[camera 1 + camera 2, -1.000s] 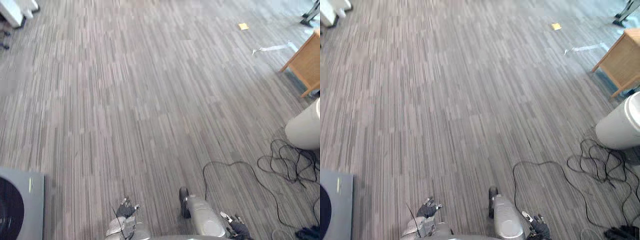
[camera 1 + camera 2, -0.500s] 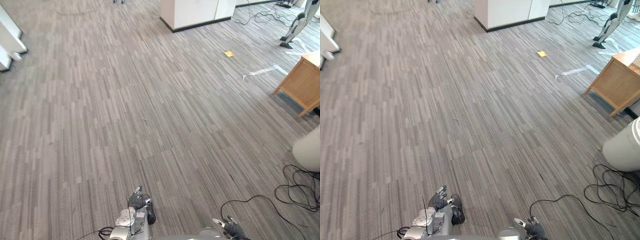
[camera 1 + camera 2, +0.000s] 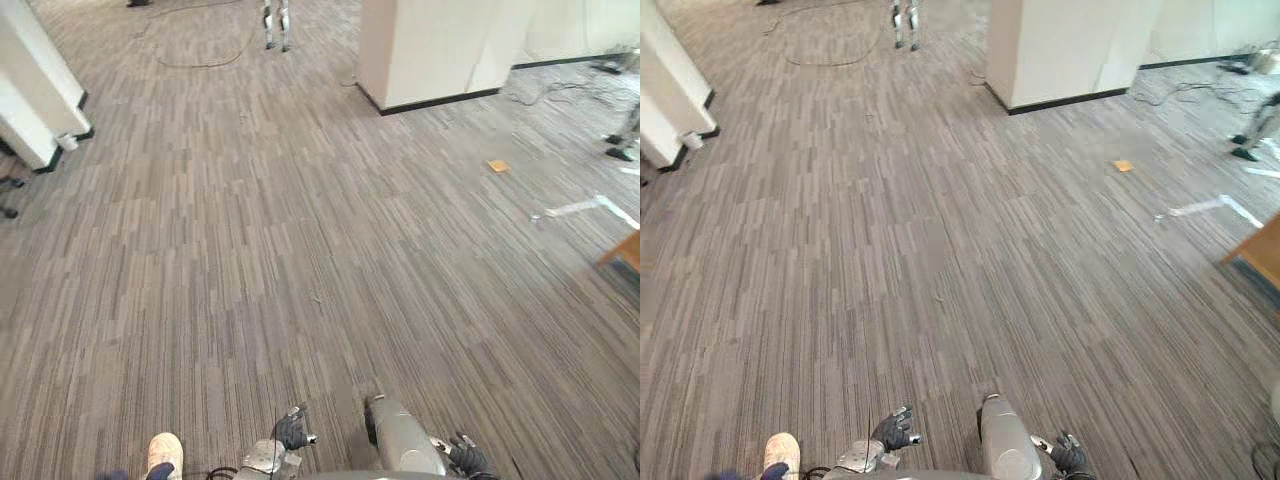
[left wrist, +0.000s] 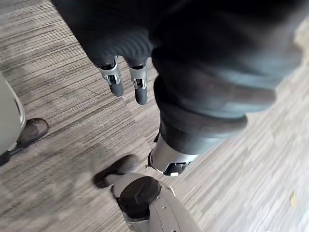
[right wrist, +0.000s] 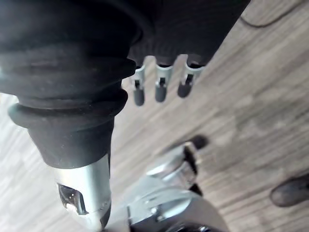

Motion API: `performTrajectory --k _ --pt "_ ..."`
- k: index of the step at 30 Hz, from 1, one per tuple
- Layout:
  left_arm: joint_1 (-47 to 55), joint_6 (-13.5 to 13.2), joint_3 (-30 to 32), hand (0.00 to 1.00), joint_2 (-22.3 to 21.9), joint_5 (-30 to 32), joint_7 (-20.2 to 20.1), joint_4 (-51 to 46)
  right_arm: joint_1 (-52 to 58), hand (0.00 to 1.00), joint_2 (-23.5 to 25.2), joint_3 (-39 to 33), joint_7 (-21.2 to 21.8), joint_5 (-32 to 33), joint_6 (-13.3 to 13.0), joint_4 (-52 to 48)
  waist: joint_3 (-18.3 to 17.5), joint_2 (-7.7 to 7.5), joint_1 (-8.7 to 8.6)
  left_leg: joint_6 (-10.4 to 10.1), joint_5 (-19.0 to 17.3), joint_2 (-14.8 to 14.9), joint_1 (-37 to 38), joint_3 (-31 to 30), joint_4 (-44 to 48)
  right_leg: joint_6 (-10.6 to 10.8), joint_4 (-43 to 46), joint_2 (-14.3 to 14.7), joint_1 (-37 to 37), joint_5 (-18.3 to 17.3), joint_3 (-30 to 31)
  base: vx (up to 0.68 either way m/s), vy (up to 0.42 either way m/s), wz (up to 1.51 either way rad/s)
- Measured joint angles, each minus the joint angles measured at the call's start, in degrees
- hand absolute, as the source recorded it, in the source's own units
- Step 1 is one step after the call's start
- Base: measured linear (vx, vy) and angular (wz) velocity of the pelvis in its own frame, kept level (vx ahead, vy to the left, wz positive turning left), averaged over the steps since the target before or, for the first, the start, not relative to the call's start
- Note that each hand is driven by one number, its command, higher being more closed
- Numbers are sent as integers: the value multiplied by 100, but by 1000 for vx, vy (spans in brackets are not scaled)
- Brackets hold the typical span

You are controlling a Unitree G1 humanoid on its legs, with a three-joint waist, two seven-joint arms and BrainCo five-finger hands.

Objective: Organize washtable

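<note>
Washtable things lie in neither hand: the left hand [image 4: 126,81] hangs with fingers straight and apart above the carpet floor [image 3: 300,250], a person's shoe [image 3: 163,452] just beside it; the right hand [image 5: 160,84] likewise hangs relaxed, holding nothing. Judged: walking; which stage, unsettled.

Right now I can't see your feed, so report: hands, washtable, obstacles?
Left hand open, right hand open, both holding nothing. Carpet floor ahead. White pillar far ahead; person's shoe near left.
</note>
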Motion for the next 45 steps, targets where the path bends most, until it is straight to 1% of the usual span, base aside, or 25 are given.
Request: performTrajectory --k 2,4,6,7,8,9,11,13,16,18,20,22,23,24,26,28,29,30,33,36,38,39,42,44,45 --pt "28 16 477 0 -123 -111 7 15 107 0 81 -199 -2 54 24 30 -27 -22 -48 0 -326 97 339 -221 45 162 447 -11 -152 425 -7 646 -242 64" --pt "90 30 983 0 -277 -272 7 43 127 0 62 -322 -7 135 22 -39 -69 179 -125 -134 -237 277 290 -171 712 121 1149 29 -202 512 -121 642 -251 58" --pt "120 57 1514 0 -416 -323 9 40 229 0 70 -538 1 289 41 -245 -57 350 -144 -642 193 788 -444 -113 2773 -194 1463 147 89 198 -459 654 -348 49" --pt "146 95 2053 0 -439 -354 39 -19 241 0 69 -580 -26 308 39 -298 -66 463 -105 -764 1051 1193 -976 -99 4069 -331 1485 321 392 -50 -604 603 -292 25" --pt "166 105 2283 0 -443 -412 74 -62 264 0 77 -583 -41 321 38 -329 -31 418 -93 -772 1514 1413 -1215 -81 4658 -400 1438 393 583 -145 -646 588 -256 7" --pt "214 119 2562 0 -439 -449 144 -201 282 0 106 -594 -126 318 34 -359 -11 402 0 -647 1531 1769 -1560 93 5634 -505 1322 525 1034 -310 -682 545 -209 -6" --pt "261 120 2712 0 -428 -478 143 -361 362 0 119 -608 -189 295 40 -324 -3 363 123 -334 1269 2032 -1933 605 6045 -607 845 557 1891 -469 -681 510 -160 -3" --pt "273 89 2711 0 -403 -627 139 -439 343 0 113 -659 -214 267 48 -205 -17 331 177 -347 990 1926 -2362 979 5213 -651 427 433 2366 -515 -716 376 -41 12" --pt "310 70 2703 0 -348 -900 180 -502 281 0 141 -867 -219 188 61 -23 -25 317 184 -392 996 1575 -2744 1151 2492 -497 223 237 2671 -736 -755 386 52 7" --pt "345 41 2645 0 -350 -1041 261 -528 291 0 112 -907 -219 -17 59 66 -28 326 192 -752 1261 1199 -2826 786 352 -331 236 70 2992 -1112 -708 524 184 2" --pt "360 -12 2636 0 -338 -1177 274 -530 305 0 58 -905 -219 -111 49 179 -59 373 220 -763 1258 1237 -3097 542 188 -165 237 33 3230 -1396 -675 553 301 -13" --pt "380 -36 2635 0 -217 -1292 274 -535 339 0 76 -834 -217 -248 60 340 -197 186 370 -645 1833 1133 -3169 608 570 -32 202 -274 3530 -1685 -495 604 402 -48" --pt "528 -40 2596 0 -170 -1315 281 -520 385 0 128 -788 -208 -297 61 506 -627 53 399 -439 2142 870 -3253 726 679 7 262 -542 3481 -1705 -225 681 396 -47" --pt "632 -39 2563 0 -92 -1321 291 -505 410 0 158 -816 -204 -370 55 598 -866 -133 332 -234 2292 579 -3246 761 705 41 781 -759 3151 -1543 104 842 475 -28" --pt "593 -20 2440 0 38 -1306 285 -458 403 0 279 -932 -209 -409 47 616 -891 -246 270 95 2128 301 -3057 890 834 103 1699 -886 2887 -1126 470 676 394 11" --pt "564 19 2167 0 186 -1246 277 -452 332 0 345 -921 -207 -453 59 631 -792 -372 259 232 1470 60 -2599 934 1023 673 3181 -795 2432 369 895 570 313 9" --pt "563 41 2083 0 198 -1208 273 -454 327 0 347 -911 -209 -452 59 621 -731 -309 244 263 1341 14 -2427 918 992 790 3475 -748 2344 813 949 511 266 -4" --pt "554 74 1970 0 245 -1110 274 -433 318 0 355 -897 -213 -446 57 550 -675 -313 224 295 1110 -43 -2040 906 911 926 4189 -668 2103 660 912 581 263 -21" --pt "512 118 1425 0 264 -858 264 -291 368 0 346 -884 -218 -357 37 191 -537 -93 87 334 742 -59 -1021 853 380 296 4992 -306 1086 -562 -40 493 189 -18" --pt "184 129 1119 0 195 -671 239 -132 347 0 309 -773 -244 -167 38 105 -225 39 -164 382 545 -33 -299 699 59 -1 3557 27 381 -980 -906 483 92 38" --pt "80 129 1125 0 57 -610 228 -137 411 0 323 -767 -263 -118 45 101 -178 60 -180 281 324 -53 -93 536 9 -216 1766 114 81 -567 -1163 595 13 56" --pt "53 128 1140 0 20 -507 207 -146 404 0 325 -759 -275 -116 53 103 -159 69 -178 193 135 -110 104 389 -49 -268 225 84 67 33 -1281 500 -23 45" --pt "155 172 1349 0 -70 -369 138 -98 408 0 321 -792 -270 -56 63 65 -82 114 -180 31 -20 -30 539 227 7 -487 238 69 -54 896 -1292 653 -69 56" --pt "232 188 1637 0 -168 -295 132 -75 392 0 359 -971 -311 -5 64 -50 -59 135 -174 -204 140 187 107 210 1350 -680 769 -27 -14 964 -1470 677 -201 60" --pt "226 190 1887 0 -276 -256 132 -104 407 0 364 -1067 -316 3 88 -125 -18 232 -200 -530 407 425 -229 211 2372 -773 934 4 146 661 -1627 762 -329 54"
